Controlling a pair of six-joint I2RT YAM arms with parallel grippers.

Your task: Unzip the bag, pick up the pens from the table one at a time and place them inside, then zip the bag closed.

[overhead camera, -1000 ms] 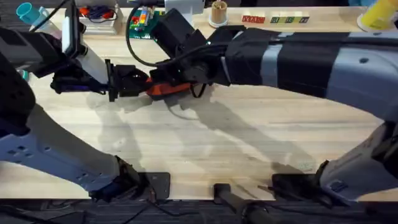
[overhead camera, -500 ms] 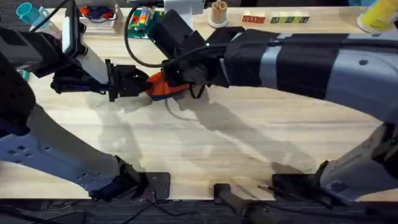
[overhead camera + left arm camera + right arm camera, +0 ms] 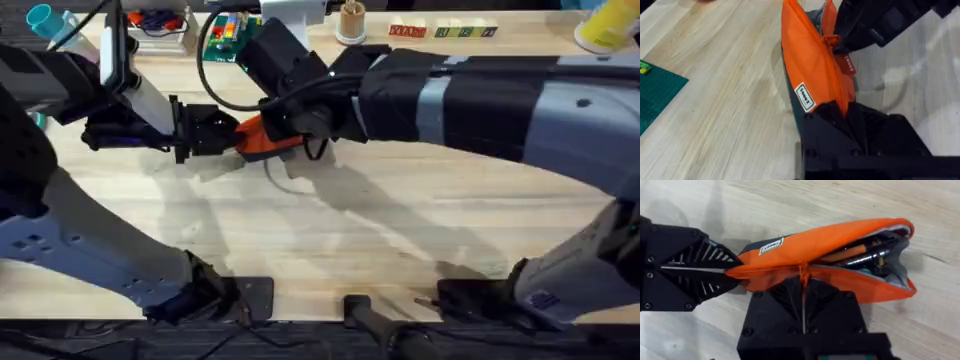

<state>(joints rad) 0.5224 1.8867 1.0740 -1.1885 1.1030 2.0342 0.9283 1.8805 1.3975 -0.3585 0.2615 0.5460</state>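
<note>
The orange bag (image 3: 262, 142) lies on the table (image 3: 380, 230) at the back left, stretched between both grippers. My left gripper (image 3: 232, 133) is shut on its left end, seen close in the left wrist view (image 3: 840, 111). My right gripper (image 3: 802, 277) is shut on the zipper pull (image 3: 802, 270) about midway along the top. Beyond the pull the bag's mouth (image 3: 890, 255) gapes open, showing grey lining. Inside it lie the pens (image 3: 860, 255), one orange and one dark.
A green mat (image 3: 225, 35) with coloured bits lies behind the bag. Along the far edge stand a teal cup (image 3: 40, 17), a cup of sticks (image 3: 351, 20), lettered blocks (image 3: 440, 32) and a yellow object (image 3: 610, 25). Bare wood stretches in front of the bag.
My right gripper has closed on the zipper pull, and the bag looks about the same. The left gripper has held still.
</note>
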